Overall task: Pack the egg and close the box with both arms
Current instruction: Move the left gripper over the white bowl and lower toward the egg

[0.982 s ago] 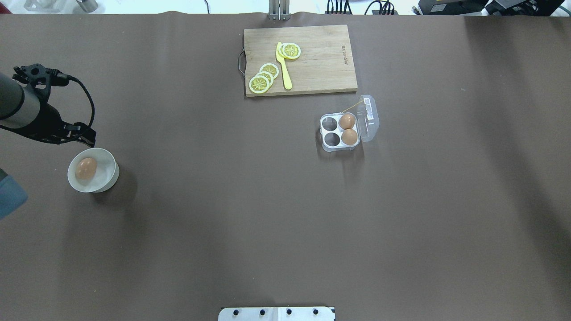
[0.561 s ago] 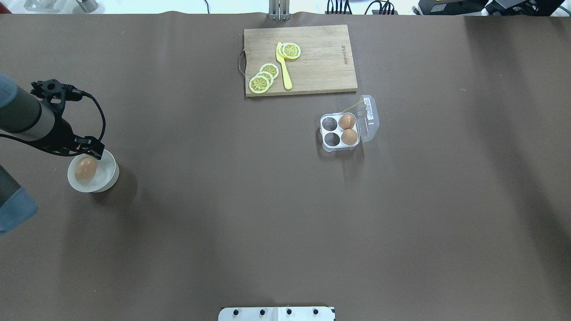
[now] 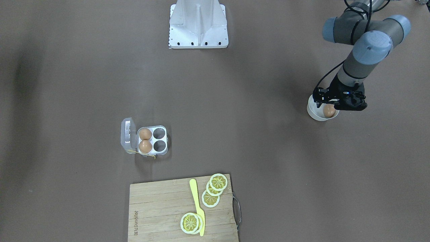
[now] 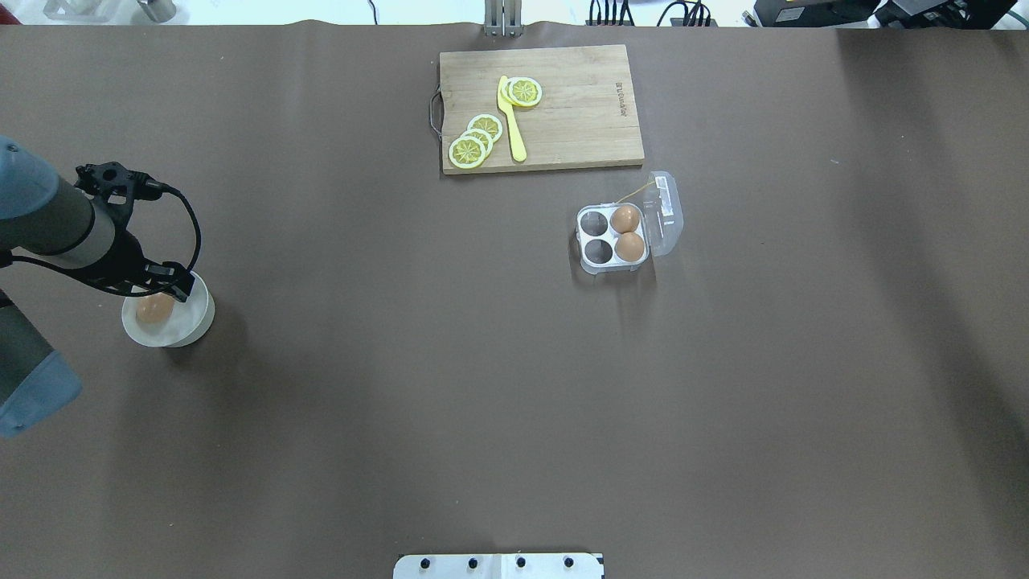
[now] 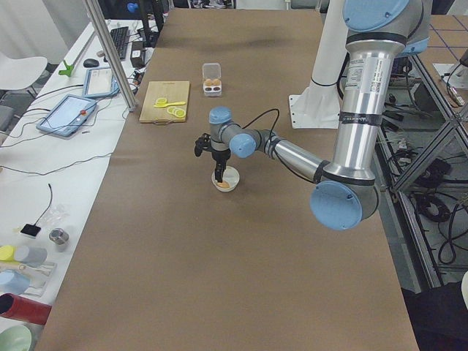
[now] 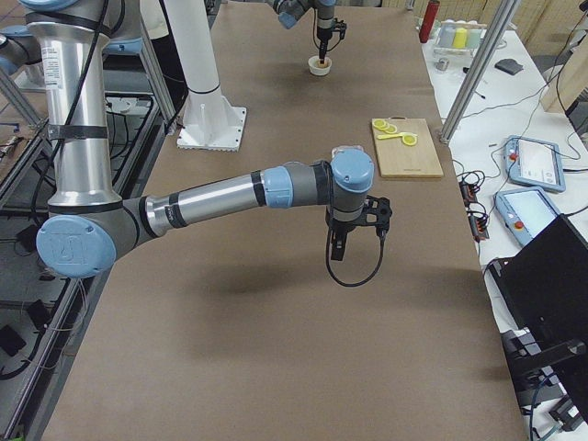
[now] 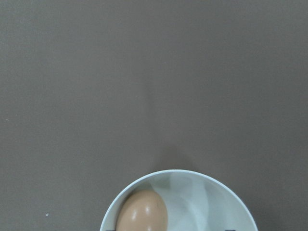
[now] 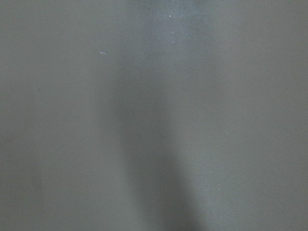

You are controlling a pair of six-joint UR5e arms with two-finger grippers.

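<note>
A light-brown egg [image 4: 153, 309] lies in a round white bowl [image 4: 191, 325] at the table's left; it also shows in the front view [image 3: 329, 110] and the left wrist view [image 7: 143, 214]. My left gripper [image 4: 166, 285] hangs open just above the bowl [image 3: 311, 112], over the egg. The clear egg box [image 4: 612, 235] stands open mid-table with two brown eggs [image 4: 628, 232] in its right cells, two cells bare, and its lid [image 4: 668, 211] folded out to the right. My right gripper [image 6: 333, 251] shows only in the right side view; I cannot tell its state.
A wooden cutting board [image 4: 571, 104] with lemon slices [image 4: 476, 139] and a yellow knife [image 4: 511, 121] lies behind the box. The white robot base [image 3: 198, 23] stands at the table's near edge. The right wrist view shows only brown table.
My left arm has lowered over the bowl; its gripper now covers the bowl's far rim above the egg. The box and its eggs have not moved.
</note>
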